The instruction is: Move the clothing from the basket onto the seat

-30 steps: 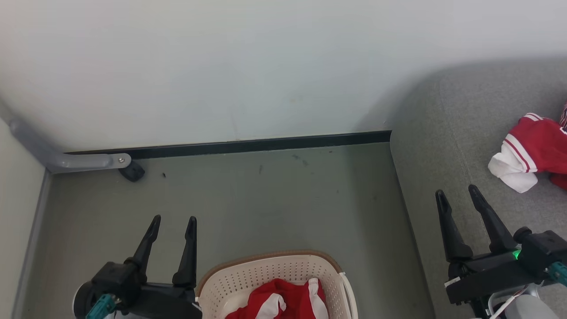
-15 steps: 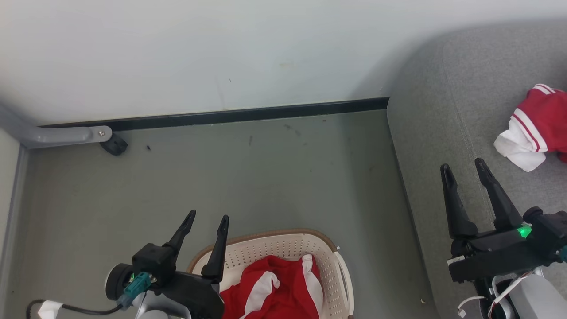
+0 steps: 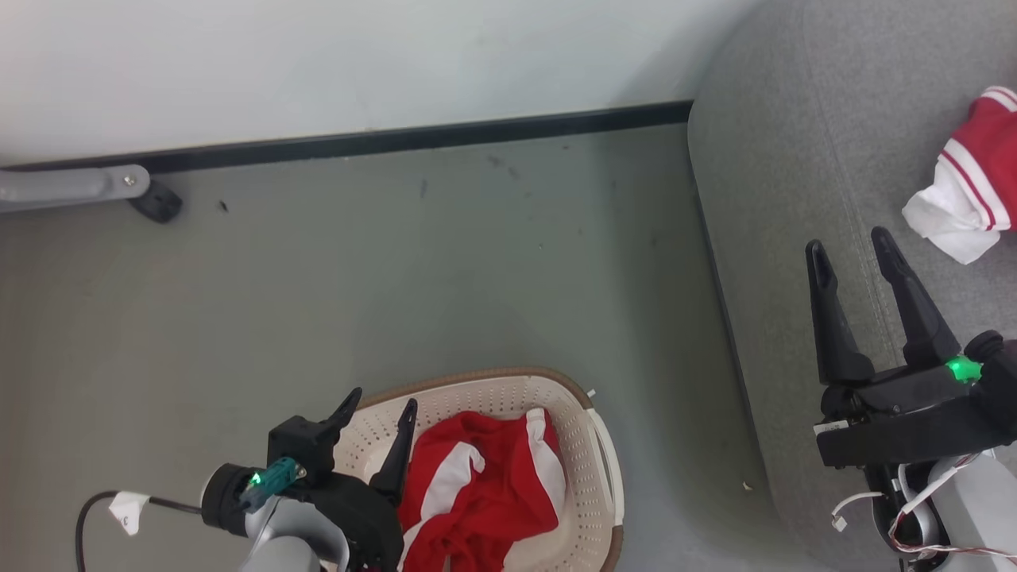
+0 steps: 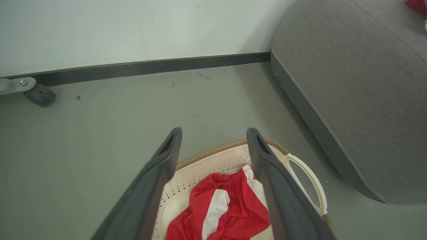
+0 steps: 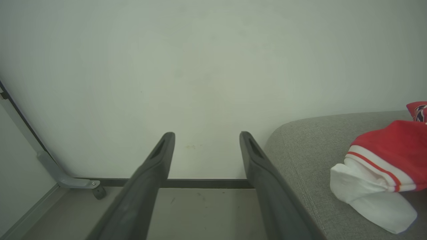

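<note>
1. The left hand (image 3: 382, 399): fingers spread wide, holding nothing, poised over the left side of the basket (image 3: 508, 391).
2. The basket: stands on the floor (image 3: 397, 278), near the seat (image 3: 794, 159) but apart from it; its white handle faces the seat.
3. The red garment (image 3: 485, 485): crumpled, white-striped, lying inside the basket, just beside the left hand's inner finger.
4. The right hand (image 3: 847, 240): fingers spread, empty, held over the seat near its edge.
5. The second garment (image 3: 981, 159): red with white trim, lying on the seat, near the right hand, not touching it.
6. The wall (image 3: 318, 63) and its dark baseboard (image 3: 397, 141): behind the floor.
</note>
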You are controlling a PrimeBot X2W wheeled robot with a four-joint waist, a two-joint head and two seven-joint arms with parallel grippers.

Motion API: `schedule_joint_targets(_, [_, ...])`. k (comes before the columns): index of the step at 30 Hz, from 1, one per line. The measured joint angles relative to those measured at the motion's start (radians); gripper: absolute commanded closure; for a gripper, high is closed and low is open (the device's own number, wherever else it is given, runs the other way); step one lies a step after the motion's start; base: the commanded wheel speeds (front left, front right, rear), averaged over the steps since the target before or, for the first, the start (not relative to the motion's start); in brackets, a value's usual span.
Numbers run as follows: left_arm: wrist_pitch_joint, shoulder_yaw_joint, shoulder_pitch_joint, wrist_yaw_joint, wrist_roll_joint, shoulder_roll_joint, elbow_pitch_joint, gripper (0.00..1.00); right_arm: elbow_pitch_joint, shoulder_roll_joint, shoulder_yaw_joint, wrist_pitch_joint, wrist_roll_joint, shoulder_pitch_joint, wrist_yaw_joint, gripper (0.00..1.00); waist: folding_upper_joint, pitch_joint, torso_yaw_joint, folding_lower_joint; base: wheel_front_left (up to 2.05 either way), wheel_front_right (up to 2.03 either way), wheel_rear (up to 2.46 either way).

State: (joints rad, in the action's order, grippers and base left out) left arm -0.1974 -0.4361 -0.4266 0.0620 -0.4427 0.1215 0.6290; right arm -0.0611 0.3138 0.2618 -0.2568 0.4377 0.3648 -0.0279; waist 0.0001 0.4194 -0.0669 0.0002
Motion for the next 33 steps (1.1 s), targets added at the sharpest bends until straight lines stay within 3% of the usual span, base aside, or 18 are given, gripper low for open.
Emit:
schedule_joint_targets(10, [0.031, -0.032, -0.089, 0.019, 0.007, -0.026, 0.133, 0.0, 0.043, 0.01, -0.068, 0.0, 0.005, 0.042, -0.016, 0.0, 0.0, 0.101, -0.037, -0.0001, 0.0, 0.0, 0.0])
schedule_joint_targets(33, [0.079, -0.088, -0.274, 0.036, 0.043, -0.036, 0.34, 0.0, 0.15, -0.064, -0.097, 0.0, 0.03, 0.143, -0.043, 0.0, 0.0, 0.323, -0.131, -0.0001, 0.0, 0.0, 0.0])
